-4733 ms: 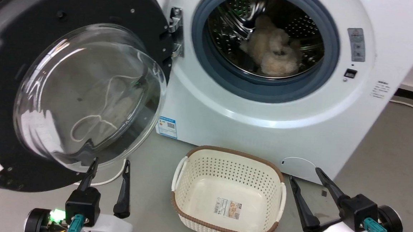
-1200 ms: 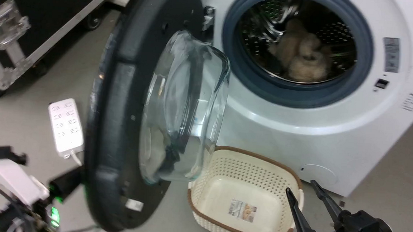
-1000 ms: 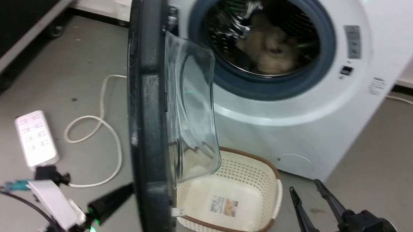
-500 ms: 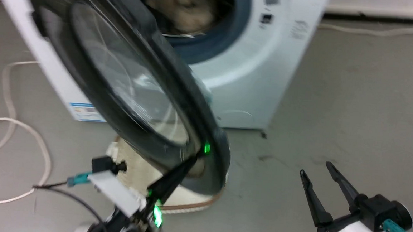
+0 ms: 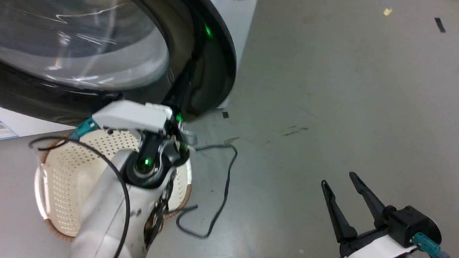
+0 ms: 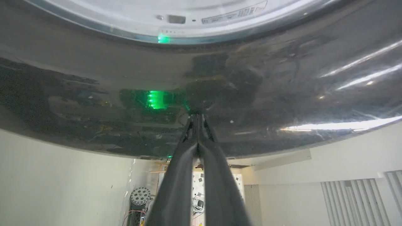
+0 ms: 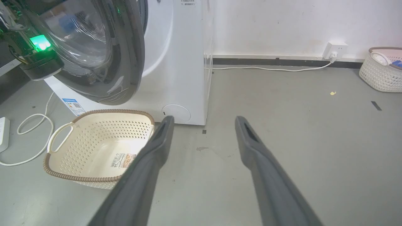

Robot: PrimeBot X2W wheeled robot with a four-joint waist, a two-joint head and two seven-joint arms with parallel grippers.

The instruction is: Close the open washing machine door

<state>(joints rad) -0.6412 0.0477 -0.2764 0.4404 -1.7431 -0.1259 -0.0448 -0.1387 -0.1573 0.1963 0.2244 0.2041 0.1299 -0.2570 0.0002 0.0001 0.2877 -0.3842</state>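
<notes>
Setting read as a test room laid out for laundry trials, not a home. Bare grey floor carried short black tape marks to the right of the right gripper. White boxy front-loading washing machine stood free, ahead and left of it, with a cream perforated plastic basket just left. Beyond: plain white wall, white wall socket with trailing white cable. Second pale woven basket far right; white power strip far left.

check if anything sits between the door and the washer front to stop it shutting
Nothing visible does. The right wrist view shows no object in the gap between door and washer front; the basket sits on the floor below the door's lower edge. The left gripper, shut, touches the door's black face with its tips.
</notes>
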